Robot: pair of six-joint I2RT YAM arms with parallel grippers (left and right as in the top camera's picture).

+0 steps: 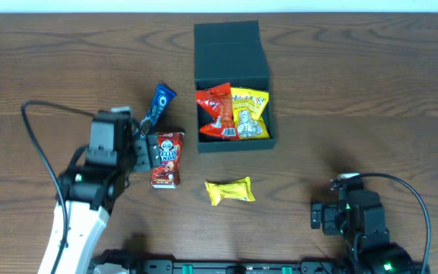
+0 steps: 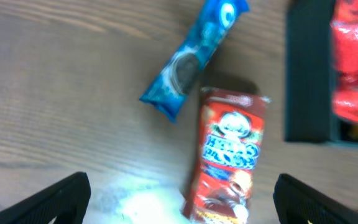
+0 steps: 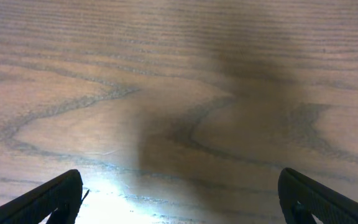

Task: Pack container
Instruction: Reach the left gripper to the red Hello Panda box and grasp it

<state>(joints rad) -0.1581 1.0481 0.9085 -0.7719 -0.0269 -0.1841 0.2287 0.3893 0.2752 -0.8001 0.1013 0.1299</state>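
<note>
The dark teal container (image 1: 233, 143) stands open at the table's middle back, its flap lid raised behind it. Inside lie a red snack packet (image 1: 216, 113) and a yellow snack packet (image 1: 249, 113). A red-brown Hello Panda packet (image 1: 167, 158) and a blue Oreo packet (image 1: 158, 103) lie left of the container. A yellow packet (image 1: 230, 191) lies in front of it. My left gripper (image 1: 144, 151) is open just left of the Hello Panda packet (image 2: 229, 155), which lies well below its fingers (image 2: 182, 205); the Oreo packet (image 2: 194, 56) lies beyond. My right gripper (image 3: 182, 202) is open and empty over bare wood.
The container's side wall (image 2: 306, 74) shows at the right edge of the left wrist view. The right arm (image 1: 352, 217) sits near the front right of the wooden table (image 1: 371, 91). Cables trail from both arms.
</note>
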